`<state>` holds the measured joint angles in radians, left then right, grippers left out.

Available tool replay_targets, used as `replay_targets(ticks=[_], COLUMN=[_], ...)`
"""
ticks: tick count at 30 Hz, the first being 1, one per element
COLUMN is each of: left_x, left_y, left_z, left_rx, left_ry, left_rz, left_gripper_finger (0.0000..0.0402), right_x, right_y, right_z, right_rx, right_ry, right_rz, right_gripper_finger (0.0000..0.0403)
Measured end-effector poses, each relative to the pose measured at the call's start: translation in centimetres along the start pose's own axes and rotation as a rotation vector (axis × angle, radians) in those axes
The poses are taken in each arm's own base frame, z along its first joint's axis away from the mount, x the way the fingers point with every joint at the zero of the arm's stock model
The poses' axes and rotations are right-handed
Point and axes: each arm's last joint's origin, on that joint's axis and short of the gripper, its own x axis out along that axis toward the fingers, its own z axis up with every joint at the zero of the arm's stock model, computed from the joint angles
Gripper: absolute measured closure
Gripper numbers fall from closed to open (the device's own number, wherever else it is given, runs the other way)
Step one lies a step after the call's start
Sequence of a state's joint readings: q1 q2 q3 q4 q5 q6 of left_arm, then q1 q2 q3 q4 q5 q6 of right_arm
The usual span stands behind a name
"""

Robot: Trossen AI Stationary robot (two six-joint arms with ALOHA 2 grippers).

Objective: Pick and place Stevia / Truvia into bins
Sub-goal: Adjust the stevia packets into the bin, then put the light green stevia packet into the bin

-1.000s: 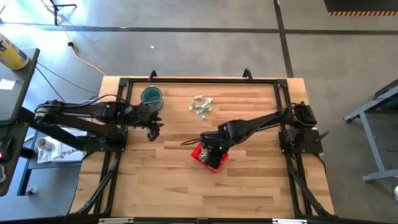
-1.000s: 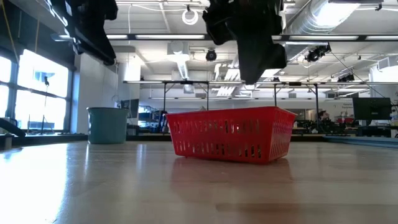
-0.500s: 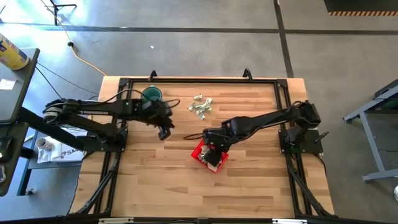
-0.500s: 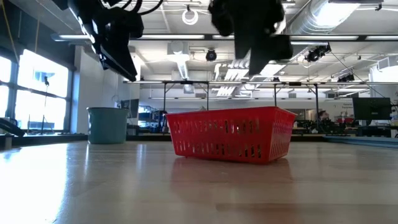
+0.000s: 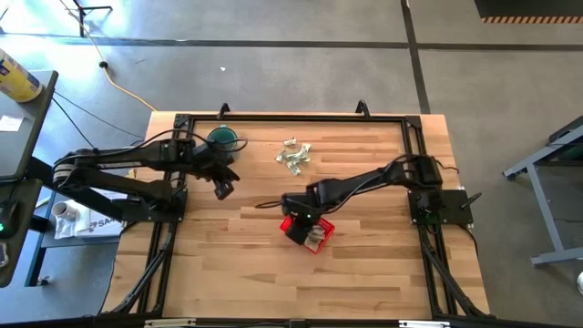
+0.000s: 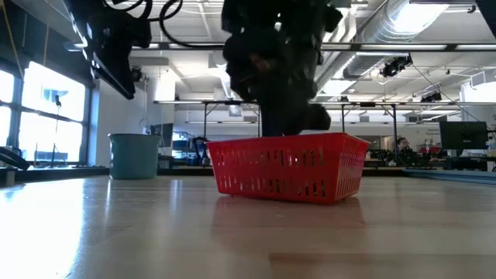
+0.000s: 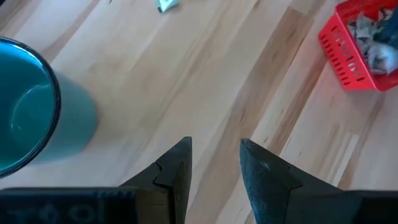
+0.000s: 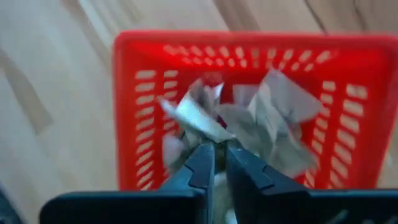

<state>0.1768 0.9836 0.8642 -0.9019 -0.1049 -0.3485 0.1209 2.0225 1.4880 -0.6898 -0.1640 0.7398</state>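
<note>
Sachets (image 8: 249, 118) jumbled in red basket (image 5: 310, 235) (no shared axis).

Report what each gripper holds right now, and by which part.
Left gripper: nothing held, fingers apart over bare table beside the teal cup. Right gripper: over the red basket of sachets, nearly closed; whether it pinches one cannot be told.

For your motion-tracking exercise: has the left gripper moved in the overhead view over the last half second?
Yes. The left gripper has pulled back toward its own side, ending nearer the teal cup and farther from the red basket.
</note>
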Motion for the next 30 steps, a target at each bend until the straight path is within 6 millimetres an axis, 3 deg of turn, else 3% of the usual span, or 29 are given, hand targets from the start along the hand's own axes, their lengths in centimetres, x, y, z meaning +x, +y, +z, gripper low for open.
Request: replay_targets(ticks=[7, 13, 18, 30], left_x=[-0.3, -0.3, -0.3, -0.3], left_y=[0.2, 0.2, 0.2, 0.2], left_z=[-0.3, -0.4, -0.4, -0.2], left_rx=[-0.004, -0.003, -0.002, 0.003], left_ry=[0.005, 0.016, 0.009, -0.018], left_rz=[0.012, 0.017, 0.027, 0.041], left_gripper_finger=[0.0234, 0.0234, 0.0234, 0.0234], right_x=[1.4, -0.4, -2.0, -0.3], right_y=[-0.4, -0.2, 1.3, 1.4], right_z=[1.5, 1.7, 1.1, -2.1], right_rx=[0.015, 0.011, -0.074, -0.104], right_ry=[-0.072, -0.07, -0.013, 0.12], right_rz=[0.038, 0.019, 0.047, -0.002], right_gripper_finger=[0.0398, 0.0387, 0.0392, 0.0393])
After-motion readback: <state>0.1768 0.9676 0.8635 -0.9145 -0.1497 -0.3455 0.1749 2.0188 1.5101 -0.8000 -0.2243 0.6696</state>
